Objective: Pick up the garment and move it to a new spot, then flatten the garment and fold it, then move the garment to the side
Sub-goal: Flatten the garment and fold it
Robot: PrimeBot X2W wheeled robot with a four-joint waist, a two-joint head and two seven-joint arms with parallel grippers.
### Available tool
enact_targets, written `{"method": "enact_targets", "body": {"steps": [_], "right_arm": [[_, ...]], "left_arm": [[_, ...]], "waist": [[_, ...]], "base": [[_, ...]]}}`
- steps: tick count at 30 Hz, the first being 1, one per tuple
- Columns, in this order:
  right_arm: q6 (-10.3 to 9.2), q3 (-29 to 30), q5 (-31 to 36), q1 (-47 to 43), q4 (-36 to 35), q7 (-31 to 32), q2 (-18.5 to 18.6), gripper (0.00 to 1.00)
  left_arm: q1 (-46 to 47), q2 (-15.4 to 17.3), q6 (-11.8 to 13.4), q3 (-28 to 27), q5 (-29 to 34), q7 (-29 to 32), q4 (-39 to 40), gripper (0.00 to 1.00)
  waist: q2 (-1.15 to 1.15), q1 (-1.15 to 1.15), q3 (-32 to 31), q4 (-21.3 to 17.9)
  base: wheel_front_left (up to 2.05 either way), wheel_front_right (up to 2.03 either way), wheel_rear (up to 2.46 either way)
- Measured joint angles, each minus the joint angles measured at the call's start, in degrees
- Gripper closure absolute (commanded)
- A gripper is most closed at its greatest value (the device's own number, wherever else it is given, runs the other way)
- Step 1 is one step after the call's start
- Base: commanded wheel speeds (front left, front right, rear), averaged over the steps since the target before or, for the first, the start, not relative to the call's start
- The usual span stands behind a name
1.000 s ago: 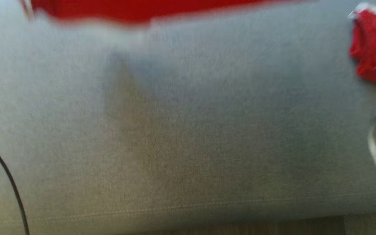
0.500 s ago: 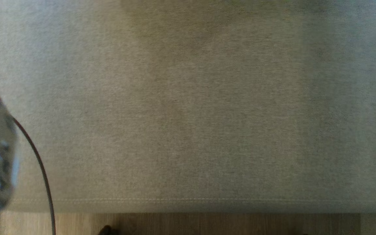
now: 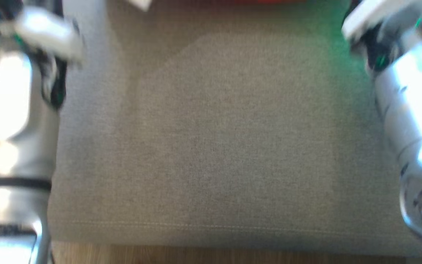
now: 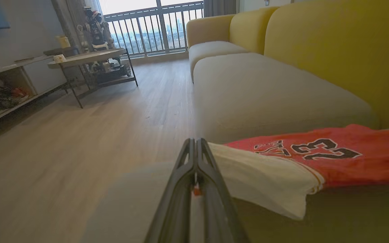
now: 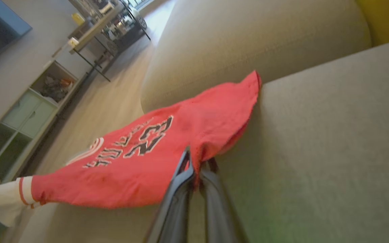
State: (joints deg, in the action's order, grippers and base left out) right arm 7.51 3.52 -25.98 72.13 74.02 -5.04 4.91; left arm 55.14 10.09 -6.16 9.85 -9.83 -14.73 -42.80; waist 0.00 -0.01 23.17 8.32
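Your left hand, right hand both clamped on red basketball jersey — long axis runs hand to hand, over far edge of grey sofa cushion.

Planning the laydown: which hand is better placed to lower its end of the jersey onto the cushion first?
Probably right: the right hand grips the jersey with grey cushion right ahead; the left hand, also shut on the jersey, points past the cushion's edge toward the floor.
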Motion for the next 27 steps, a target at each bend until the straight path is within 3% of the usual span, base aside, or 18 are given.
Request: {"method": "enact_targets", "body": {"steps": [11, 19, 27], "right_arm": [[0.00, -5.2, -0.2, -15.4, 1.2, 12.0, 0.4, 1.00], [0.00, -10.6, 1.8, -20.6, -0.1, 12.5, 2.2, 1.00], [0.00, -14.0, 1.7, -22.6, -1.8, 13.8, 3.1, 1.00]], "left_arm": [[-19.2, 6.0, -1.4, 11.6, 0.1, 1.8, -2.9, 1.00], [-27.8, 13.1, -1.4, 21.4, -6.4, 5.7, 4.5, 1.00], [-33.5, 20.1, -1.4, 26.8, -13.6, 11.8, 14.4, 1.00]], "waist": [[0.00, 0.00, -11.3, -0.1], [0.00, 0.00, -17.0, 0.1], [0.00, 0.00, -19.7, -0.4]], "base": [[0.00, 0.00, 0.00], [0.00, 0.00, 0.00], [0.00, 0.00, 0.00]]}}
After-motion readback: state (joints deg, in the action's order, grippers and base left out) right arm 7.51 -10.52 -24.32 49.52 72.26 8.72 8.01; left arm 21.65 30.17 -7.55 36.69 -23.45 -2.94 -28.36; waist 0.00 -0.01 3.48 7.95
